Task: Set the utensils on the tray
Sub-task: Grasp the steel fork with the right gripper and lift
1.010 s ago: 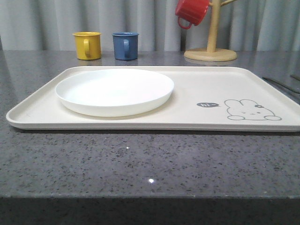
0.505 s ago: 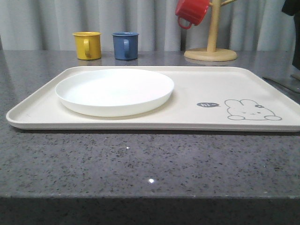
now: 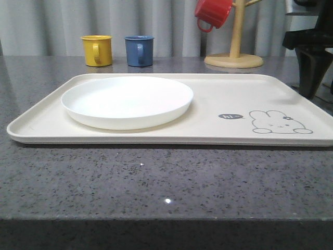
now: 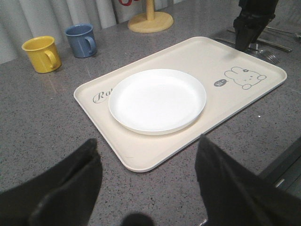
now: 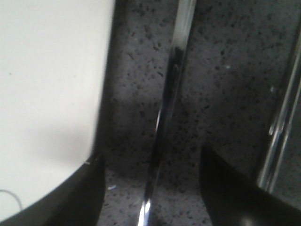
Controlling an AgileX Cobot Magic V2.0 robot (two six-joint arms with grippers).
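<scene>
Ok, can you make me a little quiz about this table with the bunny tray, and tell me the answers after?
1. True or false: the white plate sits on the tray.
2. Which mug hangs on the wooden mug stand? A) yellow B) blue C) red
3. Fill in: the right gripper is open, with a shiny metal utensil lying on the ______ between its fingers.

Key: 1. True. 2. C, the red mug; the yellow mug and the blue mug stand on the counter. 3. Counter, beside the tray, not on it.
</scene>
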